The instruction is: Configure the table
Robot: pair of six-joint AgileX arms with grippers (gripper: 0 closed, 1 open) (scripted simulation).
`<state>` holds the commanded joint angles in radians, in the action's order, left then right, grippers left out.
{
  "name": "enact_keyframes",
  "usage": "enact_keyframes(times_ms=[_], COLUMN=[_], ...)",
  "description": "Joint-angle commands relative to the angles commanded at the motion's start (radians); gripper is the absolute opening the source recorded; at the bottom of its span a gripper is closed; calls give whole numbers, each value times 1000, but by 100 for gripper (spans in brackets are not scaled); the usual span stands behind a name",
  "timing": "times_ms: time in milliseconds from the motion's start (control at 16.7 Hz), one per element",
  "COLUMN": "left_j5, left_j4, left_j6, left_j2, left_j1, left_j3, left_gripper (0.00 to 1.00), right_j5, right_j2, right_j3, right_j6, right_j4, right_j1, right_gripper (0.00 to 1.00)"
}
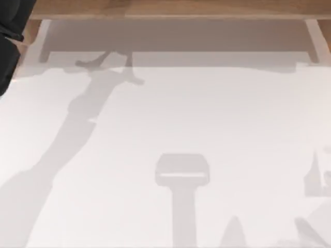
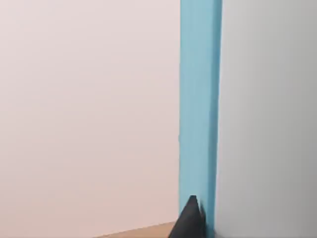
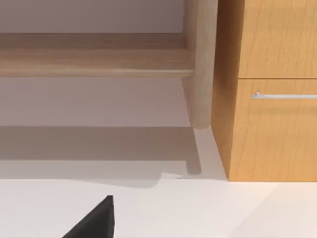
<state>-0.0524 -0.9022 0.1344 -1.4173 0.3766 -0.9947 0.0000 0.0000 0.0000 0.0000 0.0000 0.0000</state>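
The counter [image 1: 170, 124] is a plain white top spreading out from the wooden ledge [image 1: 170, 9] along its far edge, bare but for shadows. The left arm [image 1: 11, 36] hangs dark beside the ledge's left end; its end effector [image 2: 189, 220] shows as a dark tip against a blue upright strip [image 2: 198, 99], and I cannot tell whether it is open or closed. The right end effector [image 3: 94, 220] hovers over the counter, facing the ledge's post [image 3: 200, 64] and a wooden drawer cabinet [image 3: 270, 89]; its state is likewise unclear. No item to lay out appears, so the sound move is probably to bring an arm in slowly, well clear of the ledge.
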Motion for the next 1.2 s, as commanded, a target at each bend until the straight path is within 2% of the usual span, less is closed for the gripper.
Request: enact_keyframes(times_ms=[300,660,900,1200], left_j5=[-35,-49,-89,-203], left_j4=[-52,-17,46,136], left_j6=[172,484,747,1105], left_j2=[96,15,-104,-274], left_j1=[-384,-799,-981,-1065], left_j3=[78,219,291,291], left_gripper=[0,0,0,0], right_j5=[0,0,0,0], right_j2=[0,0,0,0], right_j3=[0,0,0,0], right_j6=[0,0,0,0], right_j4=[0,0,0,0], right_j1=[0,0,0,0], right_gripper=[100,100,100,100])
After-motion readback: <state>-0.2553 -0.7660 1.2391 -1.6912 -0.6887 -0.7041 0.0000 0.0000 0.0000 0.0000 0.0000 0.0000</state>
